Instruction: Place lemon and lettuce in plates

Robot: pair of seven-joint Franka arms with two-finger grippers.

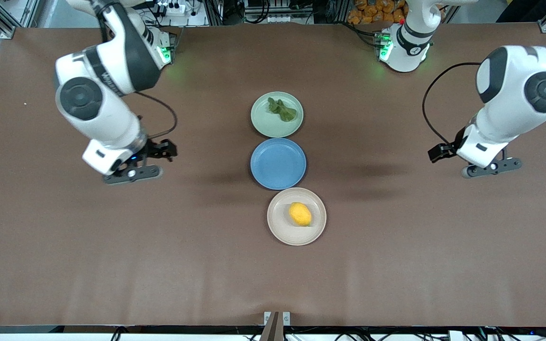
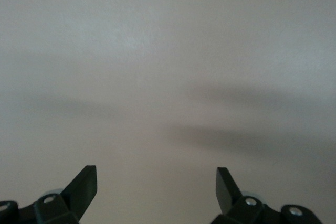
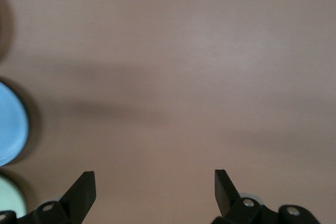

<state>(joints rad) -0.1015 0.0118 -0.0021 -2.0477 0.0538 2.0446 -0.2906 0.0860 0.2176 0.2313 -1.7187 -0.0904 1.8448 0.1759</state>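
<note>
The yellow lemon (image 1: 300,214) lies on the beige plate (image 1: 280,230), the plate nearest the front camera. The dark-green lettuce (image 1: 282,109) lies on the pale green plate (image 1: 263,121), the plate farthest from the camera. My right gripper (image 1: 168,149) is open and empty, over bare table toward the right arm's end; in its wrist view (image 3: 155,184) the green plate's edge (image 3: 7,196) shows. My left gripper (image 1: 437,152) is open and empty, over bare table toward the left arm's end; its wrist view (image 2: 156,182) shows only tabletop.
An empty blue plate (image 1: 278,163) sits between the two task plates; its edge also shows in the right wrist view (image 3: 8,128). The three plates form a line at the middle of the brown table (image 1: 396,246).
</note>
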